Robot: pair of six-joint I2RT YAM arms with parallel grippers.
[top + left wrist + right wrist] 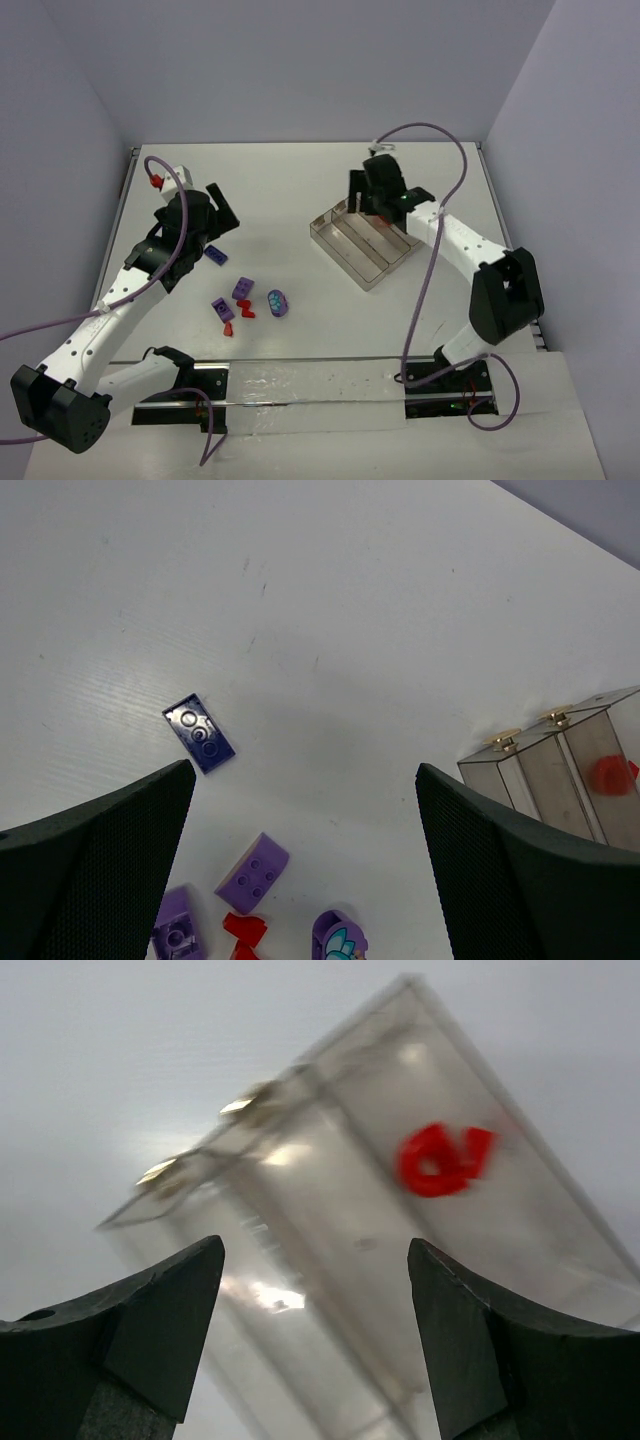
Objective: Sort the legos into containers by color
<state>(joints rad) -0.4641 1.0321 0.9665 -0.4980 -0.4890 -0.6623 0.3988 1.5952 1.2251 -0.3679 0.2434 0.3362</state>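
Several legos lie loose on the table left of centre: a dark purple flat brick (pixel 215 255) (pixel 198 733), a light purple brick (pixel 243 289) (pixel 253 867), another purple one (pixel 222 308) (pixel 178 935), small red pieces (pixel 245 310) (pixel 243 930) and a purple rounded piece with a printed top (pixel 277 303) (pixel 340 938). My left gripper (pixel 220 228) (pixel 305 772) is open and empty, above the table just beyond the dark purple brick. The clear tray (pixel 362 262) (pixel 545 780) (pixel 330 1110) holds one red lego (pixel 608 776) (pixel 443 1157) in an outer compartment. My right gripper (pixel 366 206) (pixel 315 1248) is open and empty over the tray.
A red cable tip (pixel 155 182) sits on the left arm near the table's left edge. Purple cables loop over both arms. The table's raised edges run along the left and right sides.
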